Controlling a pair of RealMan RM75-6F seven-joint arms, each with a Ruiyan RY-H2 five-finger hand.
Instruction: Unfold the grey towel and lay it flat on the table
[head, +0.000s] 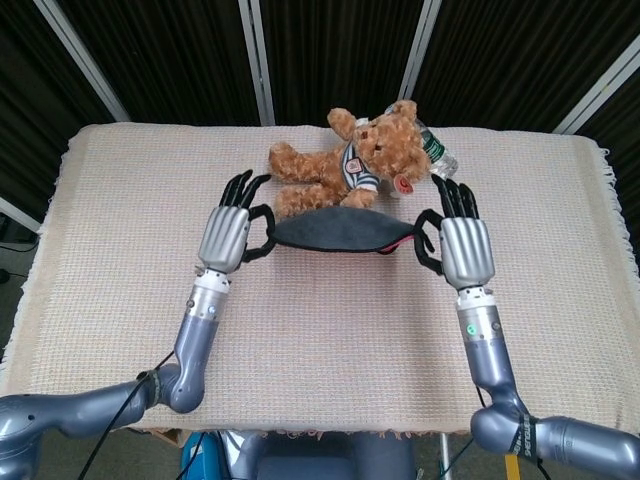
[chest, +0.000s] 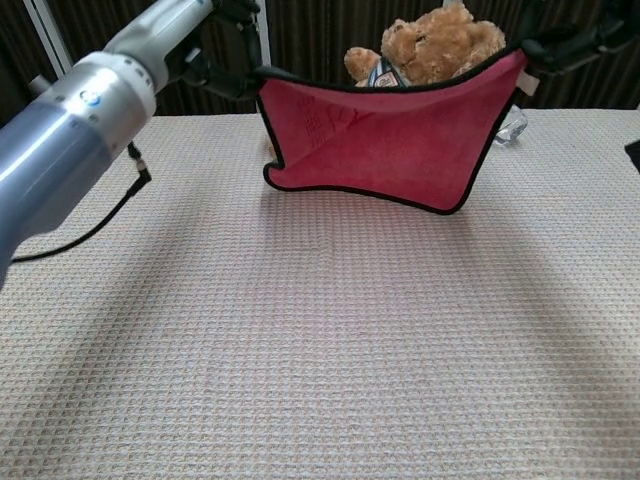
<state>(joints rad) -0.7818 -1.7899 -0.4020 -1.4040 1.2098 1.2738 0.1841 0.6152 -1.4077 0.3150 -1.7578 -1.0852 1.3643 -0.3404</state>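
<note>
The towel (head: 335, 232) hangs stretched between the two hands above the middle of the table (head: 120, 260), nearer its far edge than its near one; its top face is grey, and the chest view shows a red underside (chest: 400, 150) with black trim sagging toward the cloth-covered tabletop, though whether the lowest edge touches it cannot be told. The left hand (head: 228, 232) pinches the towel's left corner between its thumb and a finger, while its other fingers (head: 240, 188) point away toward the far edge, spread and clear of the fabric. The right hand (head: 462, 243) holds the opposite corner the same way, thumb curled in at the towel's edge and the remaining fingers extended past it. Just behind the towel, a brown teddy bear (head: 345, 160) lies near the far edge, with a plastic bottle (head: 432, 150) beside it toward the far right corner
</note>
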